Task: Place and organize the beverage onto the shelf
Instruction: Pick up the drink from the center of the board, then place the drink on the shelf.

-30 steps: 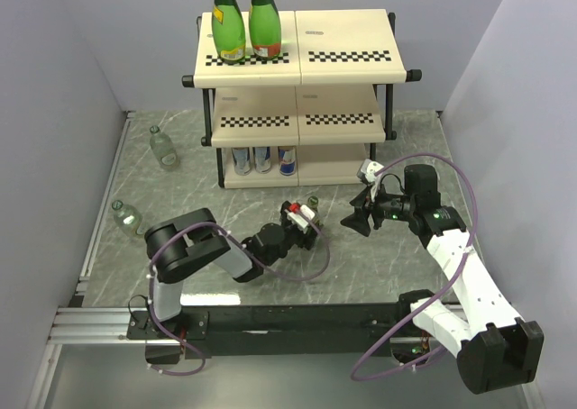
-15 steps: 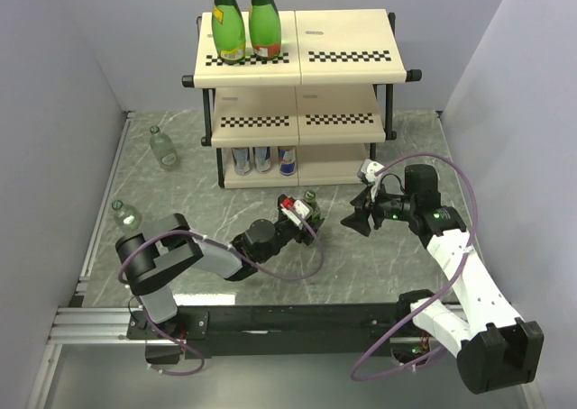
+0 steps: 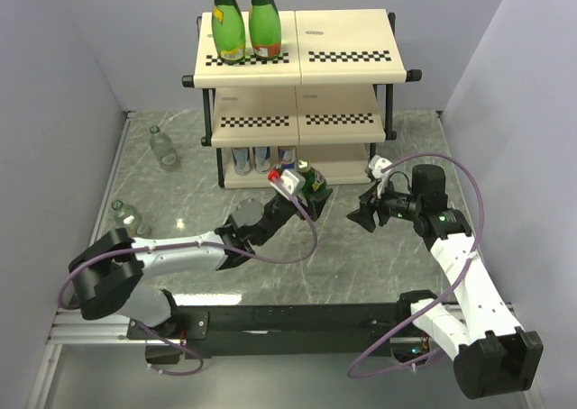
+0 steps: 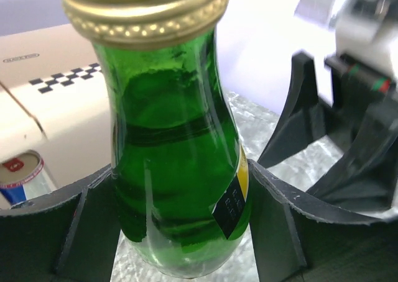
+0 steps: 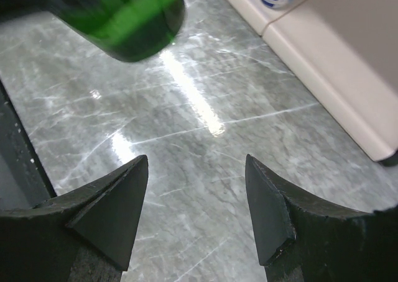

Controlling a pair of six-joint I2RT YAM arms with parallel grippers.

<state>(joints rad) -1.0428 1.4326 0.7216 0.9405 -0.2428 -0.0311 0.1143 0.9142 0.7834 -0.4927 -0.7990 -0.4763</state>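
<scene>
**Left gripper holds a green bottle in front of the shelf**

The left gripper (image 3: 306,184) is closed on a small green glass bottle (image 4: 177,170). Its two black fingers (image 4: 74,226) press on the fat lower part, one on each side. The bottle's long line runs up and down, across the fingers. Its gold cap (image 4: 146,9) is at the top end and its round bottom is at the low end. From above, it looks close to upright, with the cap leaning a little toward the shelf (image 3: 297,58).

The shelf is just ahead of the left gripper. Its middle board is nearest. Blue and silver drink cans (image 3: 252,159) stand on the board below, ahead of the gripper and a little to its left. Two tall green bottles (image 3: 239,22) stand upright on the top board, high above the gripper.

The right gripper (image 5: 196,161) is off to the right of the held bottle, close by but not touching it. Its fingers are spread apart with nothing between them. Under it is the grey marble table (image 3: 198,193).

Two small clear bottles (image 3: 162,148) stand on the table, far to the left of the left gripper.
</scene>
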